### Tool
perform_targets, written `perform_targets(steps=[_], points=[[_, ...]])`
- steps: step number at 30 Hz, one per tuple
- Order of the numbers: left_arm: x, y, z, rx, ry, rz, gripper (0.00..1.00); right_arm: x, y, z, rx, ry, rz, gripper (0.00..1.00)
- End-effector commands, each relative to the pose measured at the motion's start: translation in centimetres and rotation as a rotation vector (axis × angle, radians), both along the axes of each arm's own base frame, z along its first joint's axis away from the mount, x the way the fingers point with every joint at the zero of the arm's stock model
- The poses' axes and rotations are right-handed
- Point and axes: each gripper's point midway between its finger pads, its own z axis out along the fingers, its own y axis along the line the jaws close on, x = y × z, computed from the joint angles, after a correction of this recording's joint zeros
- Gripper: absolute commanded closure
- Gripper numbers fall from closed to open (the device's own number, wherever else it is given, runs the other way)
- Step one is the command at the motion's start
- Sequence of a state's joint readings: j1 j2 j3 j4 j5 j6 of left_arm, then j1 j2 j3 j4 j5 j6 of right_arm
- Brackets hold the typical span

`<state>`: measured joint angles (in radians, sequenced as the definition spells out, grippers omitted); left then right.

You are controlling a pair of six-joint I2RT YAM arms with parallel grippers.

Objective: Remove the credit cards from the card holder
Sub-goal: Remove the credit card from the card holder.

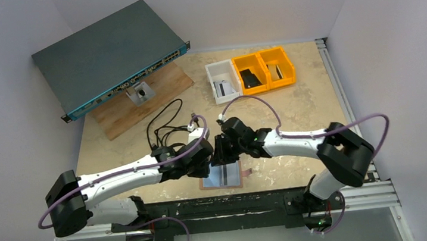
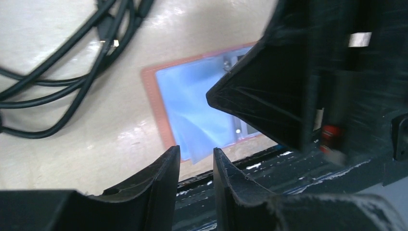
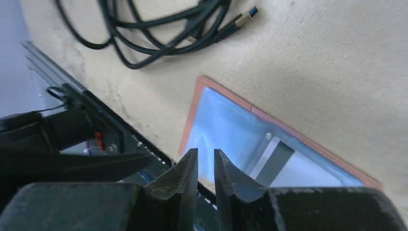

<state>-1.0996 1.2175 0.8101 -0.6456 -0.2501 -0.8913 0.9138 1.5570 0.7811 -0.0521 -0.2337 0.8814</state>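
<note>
The card holder (image 1: 222, 176) shows a pink-brown rim around pale blue clear pockets on the mottled beige surface (image 1: 305, 105), near black cables (image 1: 164, 125), two orange bins (image 1: 266, 70), a white bin (image 1: 223, 80), a grey-teal network switch (image 1: 108, 54) and a brown wooden board (image 1: 138, 107).

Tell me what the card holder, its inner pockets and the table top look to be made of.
Card holder: likely leather or imitation, matte pink-brown rim with an apparent stitch line. Pockets: clear glossy plastic, reflecting bluish light. Table top: beige mottled surface, stone-like or laminate, with a slight sheen; cannot tell which.
</note>
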Motion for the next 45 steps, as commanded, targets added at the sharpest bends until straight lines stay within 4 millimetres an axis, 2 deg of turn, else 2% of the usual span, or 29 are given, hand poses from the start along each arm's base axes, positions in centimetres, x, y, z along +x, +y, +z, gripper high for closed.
perform_targets(steps=[1, 5, 9, 13, 19, 24, 33, 45], points=[[0.5, -4.5, 1.1, -0.157, 0.047, -0.077, 0.69, 1.8, -3.5, 2.6, -0.005, -0.078, -0.155, 0.8], [0.7, -6.3, 0.5, -0.2, 0.092, -0.114, 0.71, 1.2, -5.8, 2.1, -0.019, -0.073, -0.196, 0.78], [0.4, -7.8, -0.5, -0.224, 0.141, -0.162, 0.74, 0.1, -6.7, 1.1, -0.03, -0.058, -0.185, 0.77], [0.5, -8.4, -2.0, -0.234, 0.193, -0.164, 0.76, -0.1, -7.1, 0.3, -0.047, -0.05, -0.184, 0.77], [0.5, -8.0, -4.1, -0.231, 0.251, -0.134, 0.77, -0.1, -7.6, -0.5, -0.08, -0.053, -0.185, 0.77], [0.4, -7.4, -5.0, -0.214, 0.275, -0.112, 0.76, -0.3, -7.9, -1.2, -0.106, -0.047, -0.178, 0.77], [0.2, -6.0, -6.4, -0.181, 0.31, -0.084, 0.74, -0.4, -8.3, -2.5, -0.147, -0.031, -0.173, 0.79], [0.3, -6.3, -7.5, -0.256, 0.366, -0.074, 0.73, -0.7, -7.8, -3.4, -0.174, -0.015, -0.143, 0.84]])
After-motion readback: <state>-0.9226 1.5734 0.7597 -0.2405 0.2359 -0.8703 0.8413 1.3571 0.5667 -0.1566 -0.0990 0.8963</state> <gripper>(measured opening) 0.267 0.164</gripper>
